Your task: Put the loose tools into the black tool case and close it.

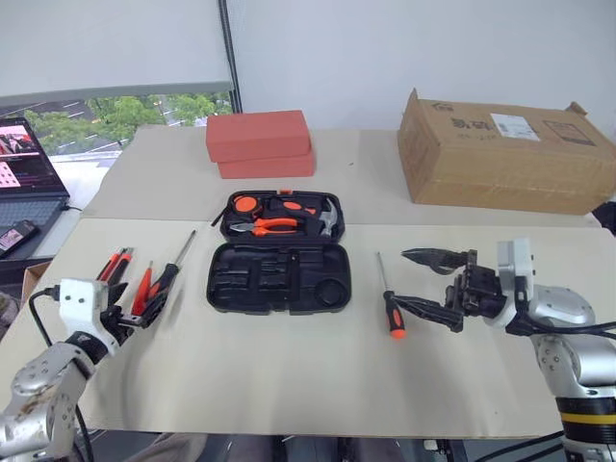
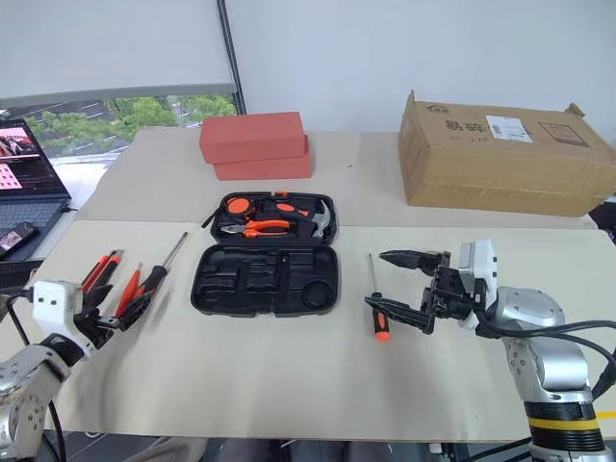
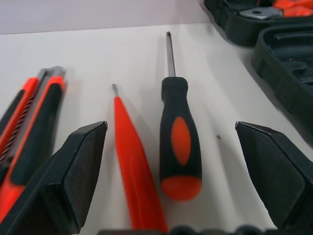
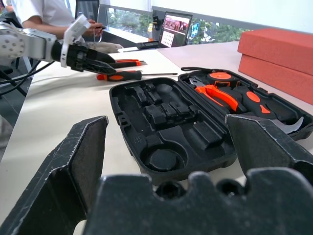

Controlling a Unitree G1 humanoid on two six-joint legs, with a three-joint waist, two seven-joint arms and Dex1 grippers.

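While the black tool case (image 1: 279, 277) is lying open in the middle of the paper-covered table (image 1: 289, 385), the left eye view is showing its far half holding orange-handled pliers (image 1: 265, 226) and a hammer (image 1: 325, 221), and its near half showing bare recesses. Left of the case, 3 loose tools are lying side by side: a utility knife (image 1: 114, 266), a slim orange screwdriver (image 1: 143, 289) and a black-and-orange screwdriver (image 1: 169, 271). The left gripper (image 1: 130, 316) is hovering at their near ends with its fingers spread, gripping nothing. Right of the case, another screwdriver (image 1: 389, 300) is lying alone, and the right gripper (image 1: 416, 279) is hanging just beside it, fingers wide apart and empty. 2 red boxes (image 1: 260, 142) and a cardboard box (image 1: 500, 154) are sitting at the far side.

Looking along the left wrist, the 2 black fingers (image 3: 73, 181) are standing wide, framing the handles of both screwdrivers, with the knife at one side.

Looking along the right wrist, the spread fingers (image 4: 73, 171) are framing the open case, with the left gripper (image 4: 100, 61) beyond it above the loose tools and a laptop (image 4: 175, 28) further off.
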